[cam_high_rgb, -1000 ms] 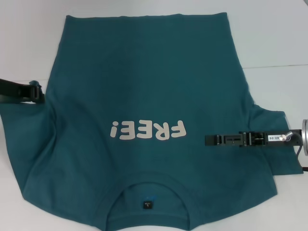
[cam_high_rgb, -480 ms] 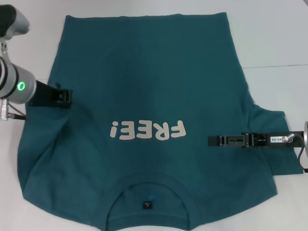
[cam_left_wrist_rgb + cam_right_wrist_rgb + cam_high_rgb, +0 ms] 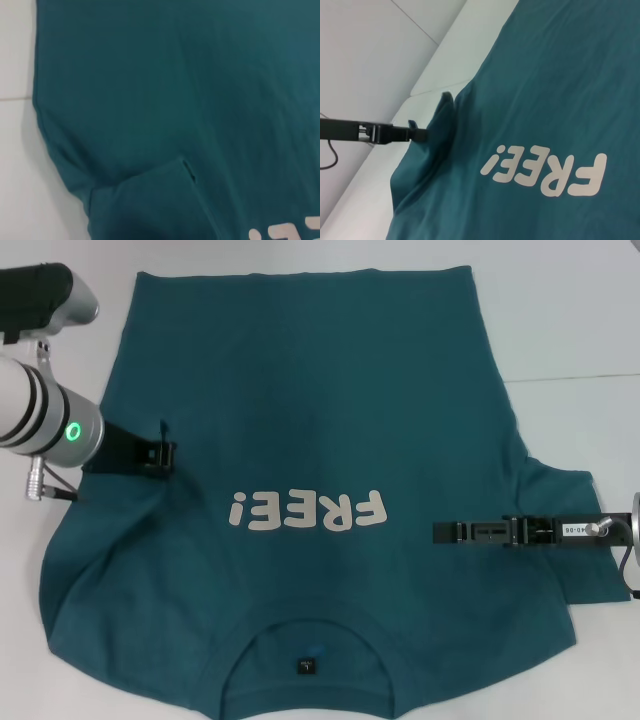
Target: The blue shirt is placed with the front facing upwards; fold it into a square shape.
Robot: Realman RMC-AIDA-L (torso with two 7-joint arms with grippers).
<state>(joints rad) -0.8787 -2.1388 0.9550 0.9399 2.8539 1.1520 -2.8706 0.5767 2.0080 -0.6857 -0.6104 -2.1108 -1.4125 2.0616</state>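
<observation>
The blue shirt [image 3: 320, 390] lies front up on the white table, with the "FREE!" print [image 3: 305, 510] at mid-chest and the collar [image 3: 305, 625] nearest me. My left gripper [image 3: 165, 455] is shut on the shirt's left sleeve fabric and holds it pulled in over the body. The right wrist view shows that gripper [image 3: 422, 134] with the cloth peaked at its tip. My right gripper [image 3: 438, 532] reaches in from the right, over the right sleeve, and ends just right of the print. The left wrist view shows the shirt [image 3: 150, 75] with a folded flap.
The bare white table [image 3: 580, 320] surrounds the shirt at the far left, the far right and behind it. The right sleeve [image 3: 580, 580] lies flat at the right edge. The shirt's collar edge runs out of the head view at the bottom.
My left gripper has moved right, from the table's left edge onto the shirt, dragging the left sleeve inward. My right gripper has barely moved.
</observation>
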